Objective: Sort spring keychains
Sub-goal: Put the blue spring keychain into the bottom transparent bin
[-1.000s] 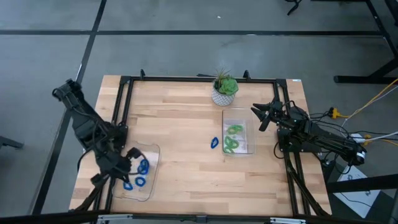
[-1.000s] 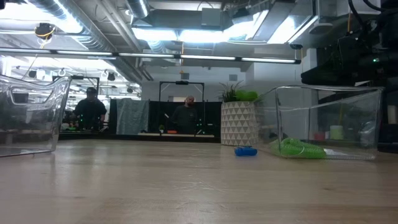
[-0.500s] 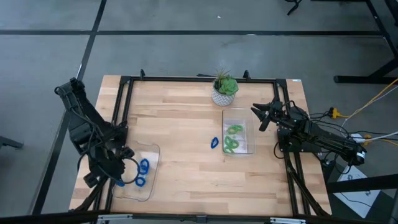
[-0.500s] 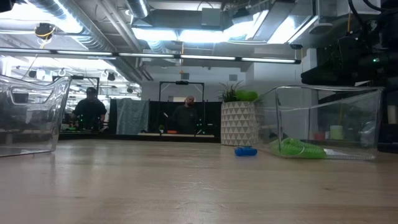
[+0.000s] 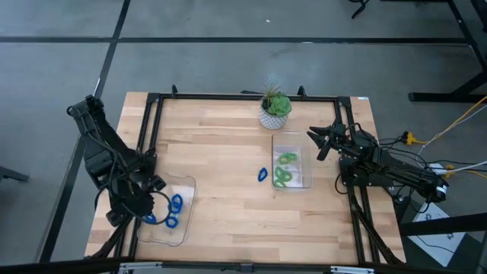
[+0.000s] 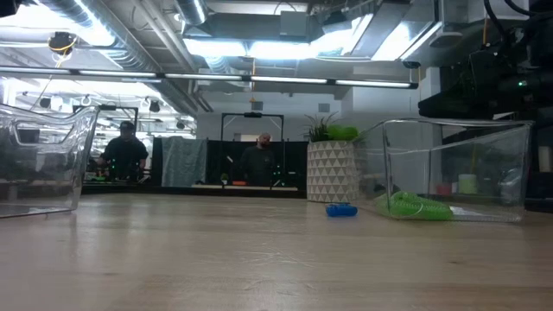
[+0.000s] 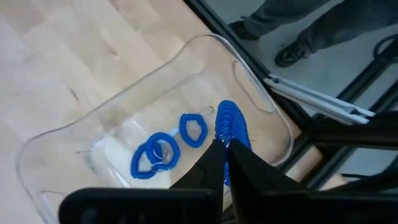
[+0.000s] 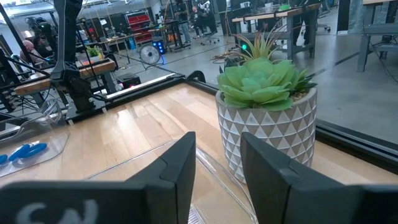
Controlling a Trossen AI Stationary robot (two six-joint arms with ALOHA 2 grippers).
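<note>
My left gripper [image 7: 224, 146] is over the clear left tray [image 7: 62, 134], near the table's left front corner, shut on a blue spring keychain [image 7: 231, 124]. Other blue keychains [image 7: 163, 149] lie flat on that tray's floor. Green keychains [image 5: 285, 169] lie in the clear right tray [image 5: 305, 164]. One blue keychain [image 5: 262, 175] lies on the table just left of that tray. My right gripper [image 8: 217, 168] waits open at the table's right edge, facing the potted plant [image 8: 264, 112]. My left gripper pinches the blue keychain's coil [image 7: 225, 138] between its two fingertips, coming steeply from above. The loop stands on edge beyond the tips, over the tray's end nearest the table's left edge [image 5: 150, 218]. Its lower part hangs clear of the tray floor.
A potted plant [image 5: 275, 109] stands at the table's far edge, behind the right tray. A black frame rail [image 5: 144, 152] runs along the table's sides. Bare wood lies between the two trays [image 5: 221, 167]. People show in the room beyond the table [image 6: 259, 160].
My left gripper has swung a little toward the table's left edge over the left tray and tipped further down, staying shut. The blue keychain has gone along with it. My right arm has kept still.
</note>
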